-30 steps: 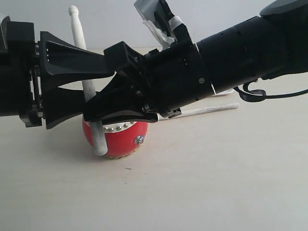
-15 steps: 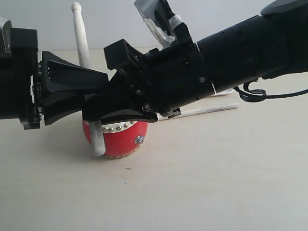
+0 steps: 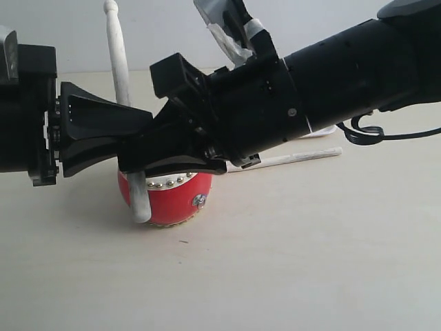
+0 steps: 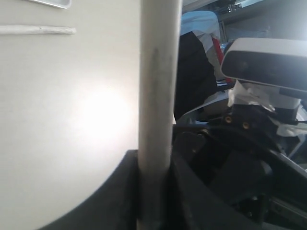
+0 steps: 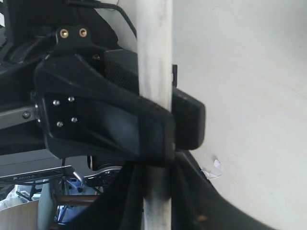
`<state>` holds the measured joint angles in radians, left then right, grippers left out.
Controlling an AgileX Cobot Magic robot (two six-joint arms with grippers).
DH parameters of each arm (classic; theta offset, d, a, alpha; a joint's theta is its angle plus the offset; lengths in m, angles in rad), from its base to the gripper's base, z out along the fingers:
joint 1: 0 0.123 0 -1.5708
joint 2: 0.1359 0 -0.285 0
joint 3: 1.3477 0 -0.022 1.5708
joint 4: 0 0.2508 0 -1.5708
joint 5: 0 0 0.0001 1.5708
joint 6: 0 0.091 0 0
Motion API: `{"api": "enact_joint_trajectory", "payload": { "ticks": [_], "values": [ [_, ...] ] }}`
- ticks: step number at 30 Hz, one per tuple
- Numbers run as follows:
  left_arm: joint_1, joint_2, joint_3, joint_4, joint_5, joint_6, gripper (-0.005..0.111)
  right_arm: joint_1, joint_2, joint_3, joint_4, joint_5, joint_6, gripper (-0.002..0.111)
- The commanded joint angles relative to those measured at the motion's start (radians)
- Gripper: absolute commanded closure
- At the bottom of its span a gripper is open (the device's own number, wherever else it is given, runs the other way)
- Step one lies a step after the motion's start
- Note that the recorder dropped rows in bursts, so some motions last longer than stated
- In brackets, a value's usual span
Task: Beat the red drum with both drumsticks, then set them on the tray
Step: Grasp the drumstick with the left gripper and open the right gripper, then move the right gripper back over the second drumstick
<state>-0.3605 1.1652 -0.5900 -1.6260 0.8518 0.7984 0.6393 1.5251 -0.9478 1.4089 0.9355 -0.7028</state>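
Observation:
The red drum (image 3: 172,198) sits on the table, its top hidden behind my right gripper (image 3: 138,155). One drumstick (image 3: 118,62) stands nearly upright, bead tip up, its lower end in front of the drum's left side. Both grippers grip this stick: my left gripper (image 3: 134,127) comes in from the left, and the right reaches across from the right. The left wrist view shows the drumstick (image 4: 157,96) clamped in my left gripper (image 4: 153,163). In the right wrist view the drumstick (image 5: 154,52) runs through my right gripper (image 5: 156,191). The second drumstick (image 3: 303,156) lies flat on the table behind the right arm.
In the left wrist view, a corner of the white tray (image 4: 53,2) shows beyond the lying drumstick (image 4: 36,29). A black cable (image 3: 362,131) loops under the right arm. The pale tabletop (image 3: 310,262) stretches in front of the drum.
My left gripper's fingers, spread wide a second ago, have closed onto the upright drumstick. The stick has tilted slightly more upright. The right arm has barely moved.

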Motion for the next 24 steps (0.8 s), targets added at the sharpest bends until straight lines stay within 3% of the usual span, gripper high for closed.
{"api": "enact_joint_trajectory", "payload": {
  "ticks": [1,4,10,12,15,20,24],
  "values": [
    [0.001,-0.002,-0.002,-0.037,0.031,0.003,0.107,0.001,0.001,0.004,-0.032,-0.014,0.001,0.108],
    [0.001,-0.002,-0.002,-0.037,0.031,0.006,0.107,0.001,0.001,0.004,-0.032,-0.014,0.001,0.097],
    [0.001,-0.002,-0.002,0.010,0.031,0.009,0.107,0.001,-0.002,0.004,-0.032,-0.004,-0.026,0.050],
    [0.002,-0.004,-0.002,0.024,0.027,0.009,0.107,0.001,-0.004,0.004,-0.034,0.008,-0.028,0.042],
    [0.034,-0.014,-0.002,0.098,0.034,-0.014,0.107,-0.001,-0.025,0.004,-0.076,-0.001,-0.029,0.040],
    [0.104,-0.112,-0.002,0.390,0.084,-0.187,0.107,-0.075,-0.163,0.004,-0.378,-0.123,-0.016,0.041],
    [0.122,-0.231,-0.018,0.766,0.087,-0.441,0.107,-0.161,-0.269,0.004,-0.599,-0.251,0.091,0.044]
  ]
}}
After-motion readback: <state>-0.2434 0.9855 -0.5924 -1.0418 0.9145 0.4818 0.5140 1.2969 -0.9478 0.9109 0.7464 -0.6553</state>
